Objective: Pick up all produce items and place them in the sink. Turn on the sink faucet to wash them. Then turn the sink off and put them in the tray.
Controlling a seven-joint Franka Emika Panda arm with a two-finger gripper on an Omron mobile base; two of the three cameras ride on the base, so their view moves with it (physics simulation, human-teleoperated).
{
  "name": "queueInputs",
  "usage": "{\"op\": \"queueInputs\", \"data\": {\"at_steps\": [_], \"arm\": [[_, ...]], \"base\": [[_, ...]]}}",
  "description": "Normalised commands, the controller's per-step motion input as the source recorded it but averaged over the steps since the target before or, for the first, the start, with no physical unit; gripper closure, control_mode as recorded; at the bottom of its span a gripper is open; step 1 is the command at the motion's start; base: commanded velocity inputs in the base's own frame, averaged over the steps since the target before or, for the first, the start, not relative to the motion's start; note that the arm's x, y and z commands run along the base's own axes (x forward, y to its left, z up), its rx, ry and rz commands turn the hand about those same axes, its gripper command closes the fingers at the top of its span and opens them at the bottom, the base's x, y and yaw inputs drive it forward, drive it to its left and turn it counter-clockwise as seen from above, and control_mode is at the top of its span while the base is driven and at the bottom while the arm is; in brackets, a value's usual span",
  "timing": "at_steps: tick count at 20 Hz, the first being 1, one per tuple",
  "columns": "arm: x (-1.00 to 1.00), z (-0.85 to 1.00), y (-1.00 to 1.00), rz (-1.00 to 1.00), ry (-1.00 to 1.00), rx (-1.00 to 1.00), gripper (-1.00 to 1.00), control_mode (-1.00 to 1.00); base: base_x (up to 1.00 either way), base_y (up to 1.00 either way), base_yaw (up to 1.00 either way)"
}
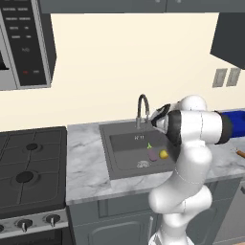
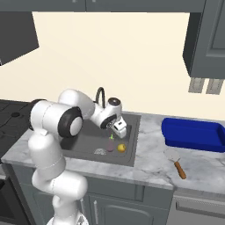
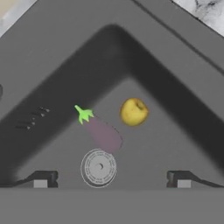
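A small purple eggplant (image 3: pixel 104 134) with a green stem lies on the floor of the dark grey sink (image 3: pixel 65 65), just above the round drain (image 3: pixel 98 167). A yellow round fruit (image 3: pixel 134 111) rests beside it. In the base views the eggplant (image 1: pixel 152 154) (image 2: pixel 110 146) and yellow fruit (image 1: pixel 163 154) (image 2: pixel 121 148) lie in the basin (image 1: pixel 119 153) (image 2: pixel 83 143). My gripper (image 3: pixel 112 180) (image 2: pixel 119 127) hangs open above the basin, holding nothing. The dark gooseneck faucet (image 1: pixel 142 109) (image 2: pixel 101 96) stands at the sink's back edge. The blue tray (image 2: pixel 193 134) sits on the counter to the right.
A spatula (image 2: pixel 176 162) with a brown handle lies on the marble counter (image 2: pixel 158 162) in front of the tray. A gas stove (image 1: pixel 28 167) is left of the sink, with a microwave (image 1: pixel 24 43) above it. Wall cabinets hang at upper right.
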Motion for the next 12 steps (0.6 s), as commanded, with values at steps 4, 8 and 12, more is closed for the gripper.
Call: {"op": "queueInputs", "data": {"at_steps": [4,8,12], "arm": [[0.0,0.69,0.0,0.13,0.0,0.09,-1.0,-1.0],[0.21,0.51,0.0,0.16,0.01,0.12,-1.0,-1.0],[0.31,0.23,0.0,0.15,0.0,0.1,-1.0,-1.0]], "base": [[0.0,0.0,0.0],[0.0,0.0,0.0],[0.0,0.0,0.0]]}}
